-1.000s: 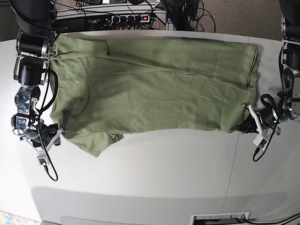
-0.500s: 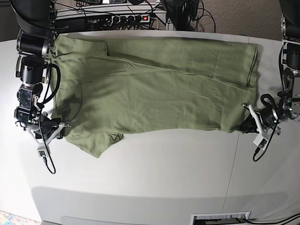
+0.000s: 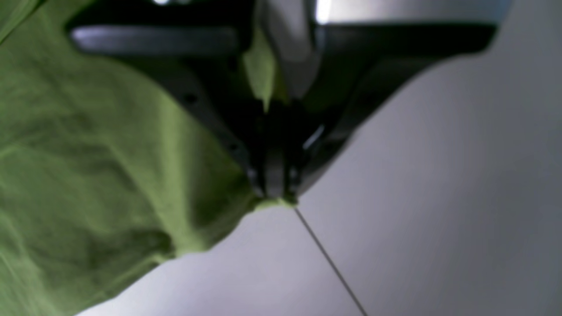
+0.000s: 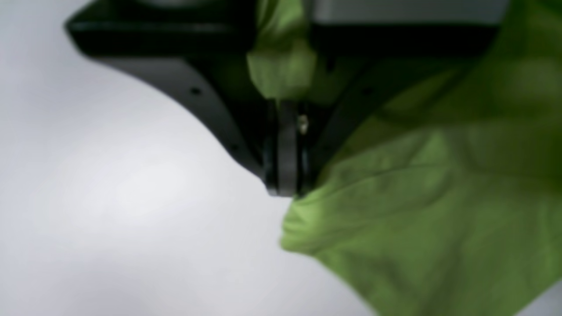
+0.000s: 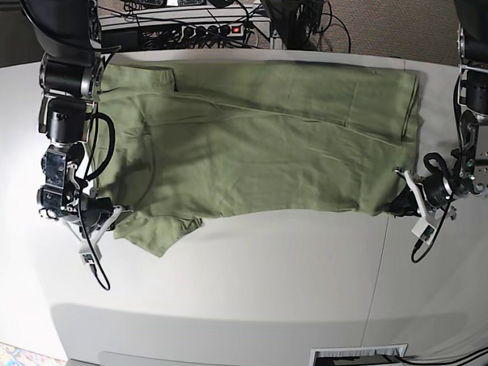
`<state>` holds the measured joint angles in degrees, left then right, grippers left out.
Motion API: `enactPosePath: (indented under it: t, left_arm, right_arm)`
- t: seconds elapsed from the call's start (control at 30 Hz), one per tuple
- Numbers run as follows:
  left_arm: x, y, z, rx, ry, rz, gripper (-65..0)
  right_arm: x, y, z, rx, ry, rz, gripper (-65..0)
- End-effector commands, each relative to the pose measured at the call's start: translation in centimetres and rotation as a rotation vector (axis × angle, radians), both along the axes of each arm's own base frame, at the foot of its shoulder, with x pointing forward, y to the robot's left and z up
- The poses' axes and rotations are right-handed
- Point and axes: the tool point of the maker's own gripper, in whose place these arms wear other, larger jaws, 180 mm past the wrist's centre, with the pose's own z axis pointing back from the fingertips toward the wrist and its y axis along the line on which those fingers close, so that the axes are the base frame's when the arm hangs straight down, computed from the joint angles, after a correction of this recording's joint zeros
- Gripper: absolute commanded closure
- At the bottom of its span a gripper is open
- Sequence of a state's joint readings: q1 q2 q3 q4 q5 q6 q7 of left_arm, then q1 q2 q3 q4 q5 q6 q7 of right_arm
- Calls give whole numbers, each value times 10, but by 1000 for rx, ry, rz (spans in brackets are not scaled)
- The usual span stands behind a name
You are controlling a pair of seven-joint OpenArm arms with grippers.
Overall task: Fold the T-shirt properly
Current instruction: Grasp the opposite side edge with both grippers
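The olive-green T-shirt (image 5: 254,143) lies spread flat across the far half of the white table (image 5: 264,289). On the base view's right, my left gripper (image 5: 399,206) is shut on the shirt's near right corner. The left wrist view shows that gripper (image 3: 274,195) pinching a tip of the green T-shirt (image 3: 88,166) just above the table. On the base view's left, my right gripper (image 5: 111,218) is shut at the shirt's near left edge, beside the sleeve. In the right wrist view, the gripper (image 4: 285,191) has its jaws together, with cloth of the T-shirt (image 4: 417,210) bunched at the tips and running up between them.
A power strip and tangled cables (image 5: 210,27) sit behind the table's far edge. A thin seam (image 5: 378,270) runs down the table on the right. A white slotted plate (image 5: 358,358) lies at the front edge. A cable (image 5: 94,270) trails from the right wrist.
My right arm has slid in toward the shirt's left edge, and its gripper has gone from open to shut on the cloth. The left gripper has held still.
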<state>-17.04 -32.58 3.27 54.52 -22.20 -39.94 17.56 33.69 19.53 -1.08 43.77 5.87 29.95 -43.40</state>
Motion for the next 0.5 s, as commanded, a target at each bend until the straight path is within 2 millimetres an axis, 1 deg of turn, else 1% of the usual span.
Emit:
enactPosePath:
  t: [0.0,0.13,0.23,0.37,0.47]
  left_arm:
    - [5,11,8,34,-10,0,0]
    - [7,15,13,22,-19,11,0]
    - [10,25,27,-1,-43,30,0]
    - [10,41,44,-16,-36,51,0]
    - [6,45,59,-59,-4,59,0]
  right_arm:
    - [-4,-3,2,-34,42,19,0]
    - [4,-3,29,-85,13,40,0]
    - [7,-2,45,-110,5,48,0]
    - [6,-5,65,-113,2,46,0]
    - [4,-11,82,-107,-9,45,0]
